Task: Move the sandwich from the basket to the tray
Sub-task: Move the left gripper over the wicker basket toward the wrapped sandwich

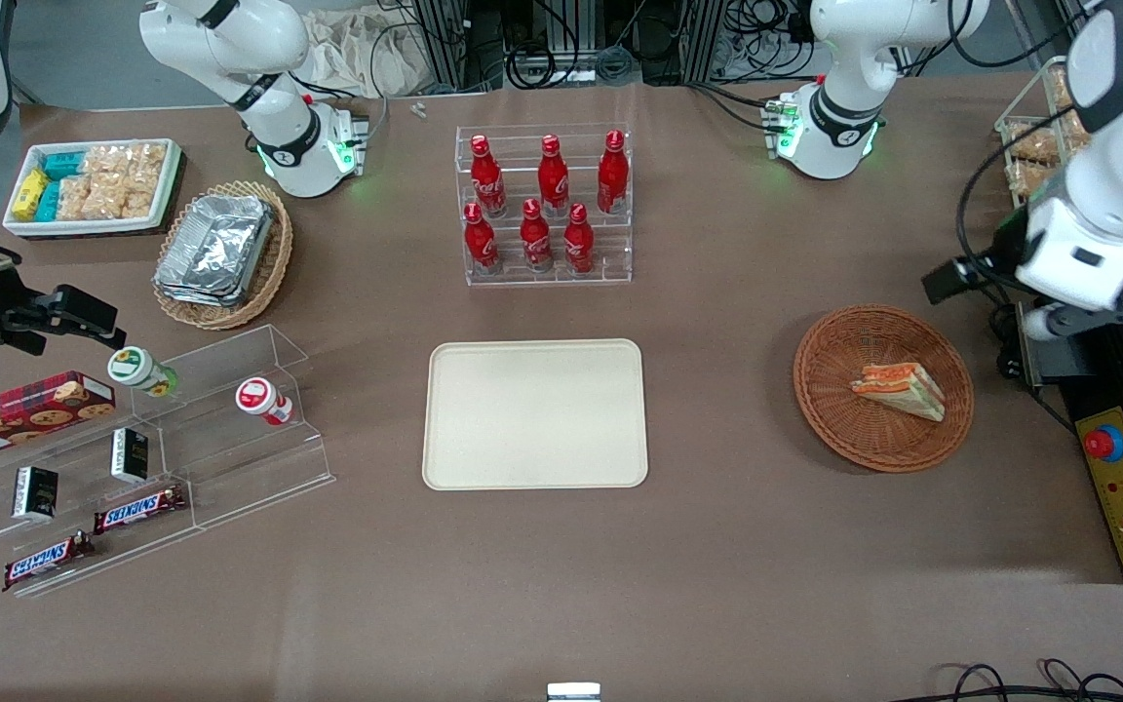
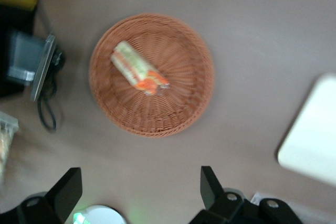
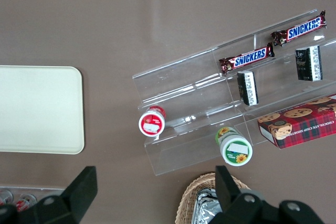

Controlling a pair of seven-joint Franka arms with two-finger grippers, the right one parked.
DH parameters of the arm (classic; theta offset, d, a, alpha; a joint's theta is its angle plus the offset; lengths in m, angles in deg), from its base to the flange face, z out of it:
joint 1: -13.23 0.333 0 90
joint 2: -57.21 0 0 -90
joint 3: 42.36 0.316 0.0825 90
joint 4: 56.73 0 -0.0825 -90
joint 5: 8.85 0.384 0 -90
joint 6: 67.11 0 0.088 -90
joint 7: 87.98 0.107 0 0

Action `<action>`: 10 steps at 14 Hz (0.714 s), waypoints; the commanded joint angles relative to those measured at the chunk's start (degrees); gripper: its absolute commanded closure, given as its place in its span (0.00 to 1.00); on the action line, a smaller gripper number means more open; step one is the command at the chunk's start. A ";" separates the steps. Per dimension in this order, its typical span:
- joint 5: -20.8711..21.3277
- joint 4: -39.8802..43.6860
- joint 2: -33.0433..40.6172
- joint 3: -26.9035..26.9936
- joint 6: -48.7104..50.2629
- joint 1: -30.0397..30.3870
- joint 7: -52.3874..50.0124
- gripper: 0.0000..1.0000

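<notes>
The sandwich (image 1: 901,389), a pale wedge with orange and green layers in clear wrap, lies in the round reddish-brown basket (image 1: 834,429) toward the working arm's end of the table. The cream tray (image 1: 534,414) lies flat and bare at the table's middle, beside the basket. My left gripper (image 1: 995,292) hangs high above the table, a little farther from the front camera than the basket, not touching it. In the left wrist view the gripper (image 2: 139,174) is open wide and empty, with the sandwich (image 2: 139,72), the basket (image 2: 157,127) and a corner of the tray (image 2: 312,140) below it.
A clear rack of red bottles (image 1: 544,205) stands farther from the front camera than the tray. A yellow control box with a red button (image 1: 1122,487) sits at the working arm's table edge. Clear shelves with snacks (image 1: 162,458), a tan foil-tray basket (image 1: 220,253) and a white snack bin (image 1: 89,185) lie toward the parked arm's end.
</notes>
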 commanded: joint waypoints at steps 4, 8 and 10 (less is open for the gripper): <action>-1.44 -0.33 -12.94 5.78 -2.14 1.51 -18.80 0.00; -4.60 -3.74 -19.45 7.90 -12.83 1.60 -32.25 0.00; -7.41 -5.24 -22.80 7.90 -18.38 1.52 -38.87 0.00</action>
